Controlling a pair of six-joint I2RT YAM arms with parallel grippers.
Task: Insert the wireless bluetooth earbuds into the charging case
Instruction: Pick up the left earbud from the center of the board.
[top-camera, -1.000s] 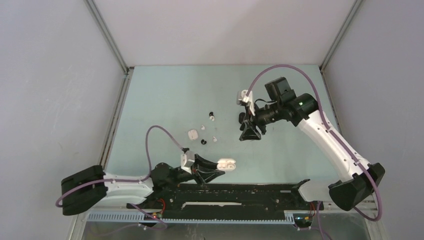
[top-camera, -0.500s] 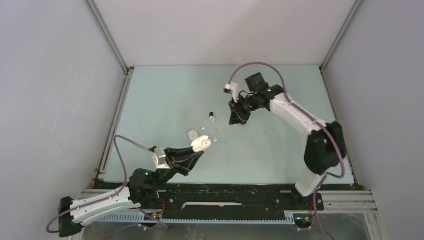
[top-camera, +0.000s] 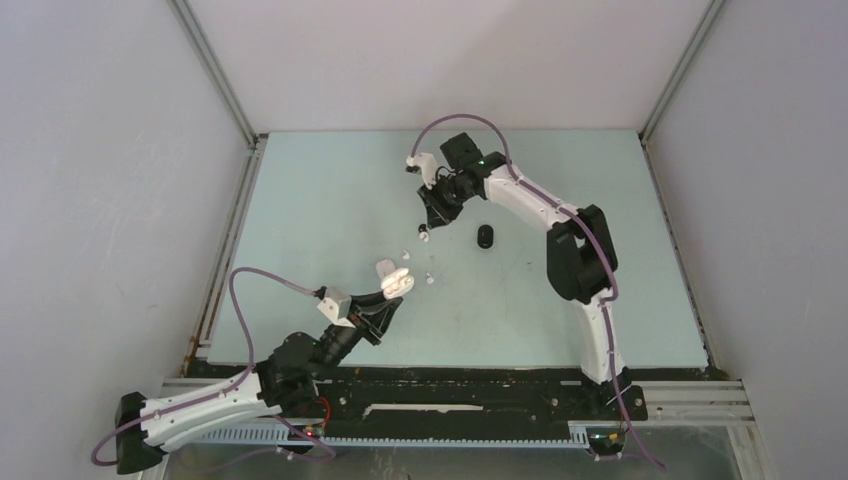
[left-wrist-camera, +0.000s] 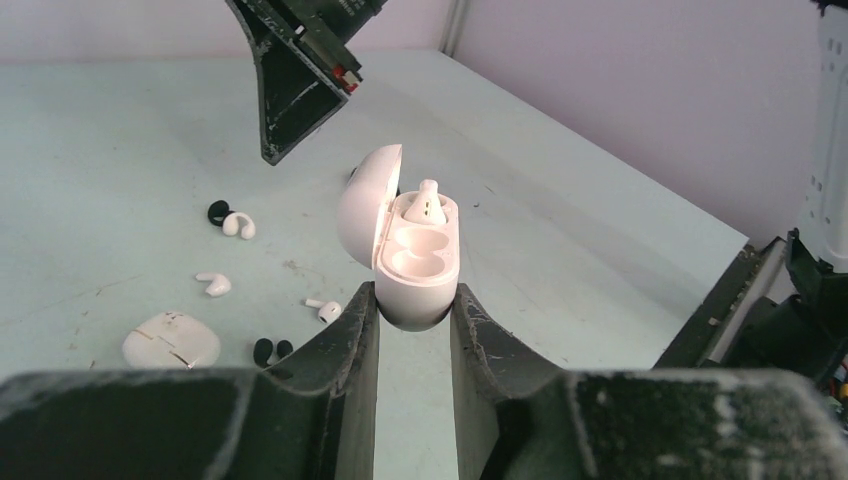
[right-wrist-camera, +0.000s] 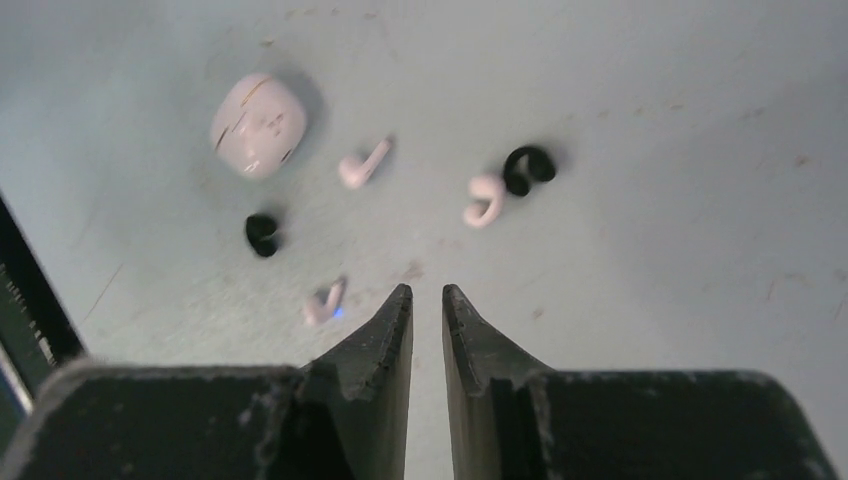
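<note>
My left gripper (left-wrist-camera: 412, 295) is shut on the base of a white charging case (left-wrist-camera: 405, 245) and holds it off the table with the lid open. One white earbud (left-wrist-camera: 427, 203) sits in the case's far socket; the near socket is bare. Loose earbuds lie on the table beyond it, white ones (left-wrist-camera: 214, 284) (left-wrist-camera: 324, 309) and black ones (left-wrist-camera: 270, 350). My right gripper (right-wrist-camera: 427, 292) hovers over that cluster, jaws a narrow gap apart with nothing between them. Below it are a white earbud (right-wrist-camera: 363, 165), a white and black pair (right-wrist-camera: 484, 200) and a black one (right-wrist-camera: 262, 235).
A closed white case (right-wrist-camera: 259, 125) lies among the loose buds. To the right of the right gripper (top-camera: 430, 212), a black case (top-camera: 485, 237) lies on the pale green table (top-camera: 620, 300). Grey walls and metal rails enclose the table.
The right arm swung left and away to above the earbud cluster, its jaws narrowing. The black case now lies on the table. The left arm carried the open case up-left toward the cluster.
</note>
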